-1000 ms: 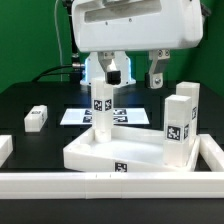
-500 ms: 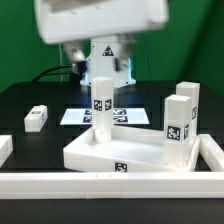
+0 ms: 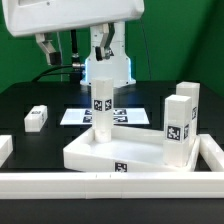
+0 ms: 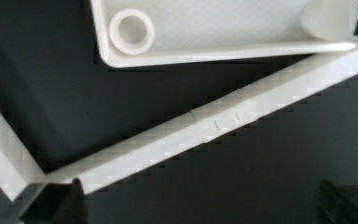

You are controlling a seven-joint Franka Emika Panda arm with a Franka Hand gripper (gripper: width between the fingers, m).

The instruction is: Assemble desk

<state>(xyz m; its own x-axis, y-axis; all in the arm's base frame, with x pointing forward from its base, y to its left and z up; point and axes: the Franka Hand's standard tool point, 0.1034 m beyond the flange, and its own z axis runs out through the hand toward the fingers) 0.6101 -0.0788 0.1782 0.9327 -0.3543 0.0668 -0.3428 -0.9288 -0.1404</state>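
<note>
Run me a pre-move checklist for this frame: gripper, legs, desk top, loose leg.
1. Gripper open, holding nothing: ok.
2. One leg upright in the desk top: ok.
3. Two legs upright at the top's corner on the exterior view's right: ok; fully seated, cannot tell.
4. Fourth leg lying loose on the table, unobstructed: ok.
5. Gripper lined up over that leg: not ok.
</note>
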